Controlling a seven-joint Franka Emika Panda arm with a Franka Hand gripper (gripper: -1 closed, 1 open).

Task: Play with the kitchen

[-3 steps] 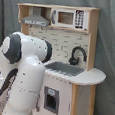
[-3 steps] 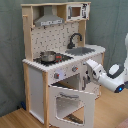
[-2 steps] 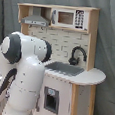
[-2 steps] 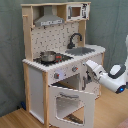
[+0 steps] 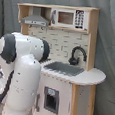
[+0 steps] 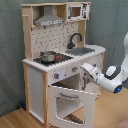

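The kitchen [image 6: 37,75] is a tall white and light-wood toy with a grey hood [image 6: 50,20], a black faucet [image 6: 75,39], a sink [image 6: 83,50] and a small pot [image 6: 48,56] on the hob. Its windowed oven door [image 6: 70,103] hangs open, tilted outward. In the second exterior view my gripper [image 6: 86,68] reaches in from the right, close to the knobs [image 6: 74,69] on the front panel above the open oven. In the first exterior view the kitchen [image 5: 81,78] and its faucet [image 5: 77,55] show, but my arm [image 5: 21,75] hides the gripper and the left front.
A grey curtain [image 6: 10,50] hangs behind the kitchen. The wooden floor [image 6: 20,119] lies in front. A microwave panel [image 5: 70,18] sits on the top shelf. My arm's wrist [image 6: 114,80] stands to the second exterior view's right of the oven opening.
In the second exterior view my gripper has crept a little leftward toward the kitchen's knob panel. The oven door stays open as before.
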